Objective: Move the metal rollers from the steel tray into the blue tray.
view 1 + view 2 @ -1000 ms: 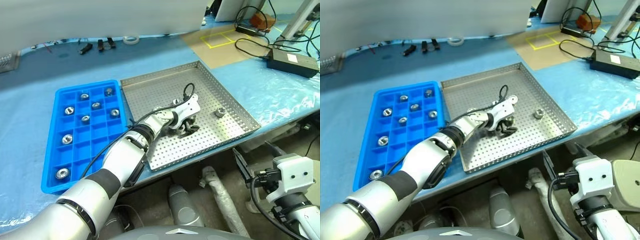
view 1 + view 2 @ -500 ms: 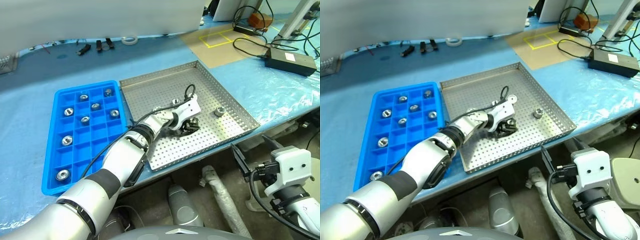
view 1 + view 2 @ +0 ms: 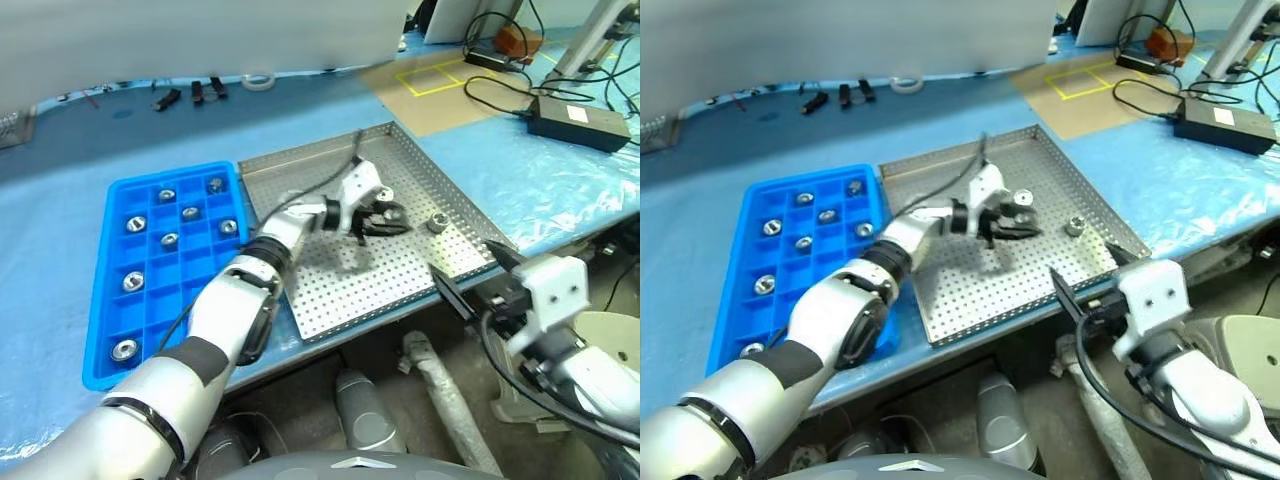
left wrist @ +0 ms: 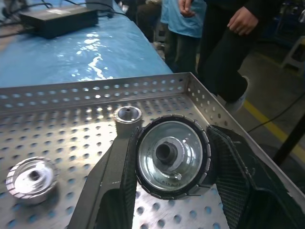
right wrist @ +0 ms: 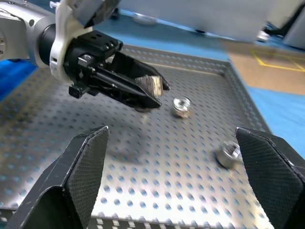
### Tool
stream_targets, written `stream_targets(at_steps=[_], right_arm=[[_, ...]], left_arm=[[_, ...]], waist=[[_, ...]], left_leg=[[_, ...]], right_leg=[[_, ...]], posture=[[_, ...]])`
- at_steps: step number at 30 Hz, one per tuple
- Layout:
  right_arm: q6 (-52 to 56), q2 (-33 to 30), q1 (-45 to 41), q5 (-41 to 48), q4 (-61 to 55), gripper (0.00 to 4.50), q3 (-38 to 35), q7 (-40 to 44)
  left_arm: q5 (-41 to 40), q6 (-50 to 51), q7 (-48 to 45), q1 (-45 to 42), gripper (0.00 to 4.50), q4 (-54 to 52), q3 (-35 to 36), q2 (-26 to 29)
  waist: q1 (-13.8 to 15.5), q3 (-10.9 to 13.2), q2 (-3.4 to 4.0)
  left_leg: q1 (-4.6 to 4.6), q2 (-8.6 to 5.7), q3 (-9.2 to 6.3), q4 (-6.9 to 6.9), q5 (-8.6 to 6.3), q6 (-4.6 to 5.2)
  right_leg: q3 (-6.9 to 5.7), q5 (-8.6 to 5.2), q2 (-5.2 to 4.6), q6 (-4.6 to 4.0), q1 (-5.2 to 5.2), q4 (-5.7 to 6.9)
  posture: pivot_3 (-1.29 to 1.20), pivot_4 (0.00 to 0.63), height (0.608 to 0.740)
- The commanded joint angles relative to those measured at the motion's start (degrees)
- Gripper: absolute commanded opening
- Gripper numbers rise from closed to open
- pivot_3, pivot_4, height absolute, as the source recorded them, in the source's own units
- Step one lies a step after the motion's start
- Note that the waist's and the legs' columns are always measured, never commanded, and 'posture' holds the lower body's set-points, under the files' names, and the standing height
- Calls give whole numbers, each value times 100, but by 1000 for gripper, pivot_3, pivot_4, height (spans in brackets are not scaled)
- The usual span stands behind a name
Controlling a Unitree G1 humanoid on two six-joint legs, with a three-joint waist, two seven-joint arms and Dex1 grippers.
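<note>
Pale blue sheeting covers a long table [image 3: 60, 230] in a workshop, with cables and a black power brick toward the far right and people standing beyond the table edge. Above the middle of the steel tray [image 3: 400, 290], the left gripper [image 3: 388, 219] is clamped on one metal roller [image 4: 171, 155], a silvery ring with a dark centre hole; the left wrist view shows the roller pinched squarely between both black fingers [image 4: 119, 176], its flat face toward the camera, and it hangs clear of the perforated floor with a shadow beneath it. Two more rollers rest on the tray floor close by, one just beyond the gripper [image 4: 127, 115] and one off to the side [image 4: 31, 174], toward the tray's right rim [image 3: 437, 222]. The right gripper [image 5: 176, 167] is moving in over the near edge of the steel tray with its fingers spread wide and nothing between them. To the robot's left, touching the steel tray's side, lies the blue tray [image 3: 105, 300], with rollers already in several of its square compartments and many compartments bare. To do this carry well, the arm should probably lift high enough to clear the steel rim and the blue tray's wall, keep the grip firm and the roller level, travel left over a bare compartment, lower close to its floor, and only then release, so the roller neither bounces out nor lands on a divider.
</note>
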Motion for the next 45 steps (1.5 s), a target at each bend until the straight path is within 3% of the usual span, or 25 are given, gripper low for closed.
stream_targets(at_steps=[1,5,11,14,18,21,28,32,40,45], right_arm=[[-32,-97,-841,-14,558,4500,359,622],[-148,-21,-1998,-172,1447,4500,935,1364],[-430,274,-3101,-431,2457,4500,1629,2301],[-600,494,-3566,-576,2920,4500,1926,2723],[-739,690,-3856,-721,3261,4500,2097,3063],[-794,796,-3932,-810,3390,4500,2141,3211],[-778,969,-3874,-950,3381,4500,2115,3312],[-698,979,-3763,-971,3296,4500,2038,3262],[-674,974,-3558,-1011,3138,4500,1950,3132],[-653,949,-3444,-1031,3037,4500,1843,3012]], left_arm=[[-281,551,-58,609,1858,-1335,27,363],[-474,1443,197,1512,1858,-3080,40,951],[-718,2437,889,2525,1858,-4916,219,1550],[-763,2738,1260,2985,1858,-5624,281,1784],[-950,3134,1553,3409,1858,-6338,339,1999],[-1065,3334,1682,3667,1858,-6624,364,2139],[-1127,3448,1831,3903,1858,-6609,137,2217],[-1376,3749,1762,3897,1858,-6646,157,2276],[-1442,3752,1751,3725,4350,-6391,108,2466],[-1335,3652,1744,3546,4459,-6256,-33,2511]], waist=[[191,0,1],[687,9,10],[1900,20,32],[2361,23,45],[2877,25,49],[3029,25,49],[3053,25,47],[3042,23,47],[2995,23,47],[2999,23,47]], left_leg=[[-4,4,-13,1,1,1],[-26,18,-39,22,4,6],[-40,55,-55,58,7,4],[-33,73,-51,59,19,-17],[-30,75,-25,56,41,-62],[-26,82,-26,50,44,-98],[19,100,-37,-91,138,-190],[2,151,-49,-132,188,-239],[-6,207,-48,-170,226,-302],[8,206,-47,-170,228,-303]], right_leg=[[-16,0,0,-1,7,3],[-41,3,1,-9,4,22],[-67,-18,16,-49,-12,102],[-63,-20,34,-65,-17,121],[-73,-75,41,-164,-30,202],[-79,-75,43,-163,-30,201],[-74,-65,53,-145,-44,200],[-77,-62,139,-142,-93,203],[-70,-62,215,-161,-143,232],[-51,-55,217,-171,-137,232]], posture=[[-334,150,740],[-176,150,740],[15,150,740],[76,150,740],[135,150,740],[148,150,740],[140,150,740],[122,150,740],[74,150,740],[45,150,740]])
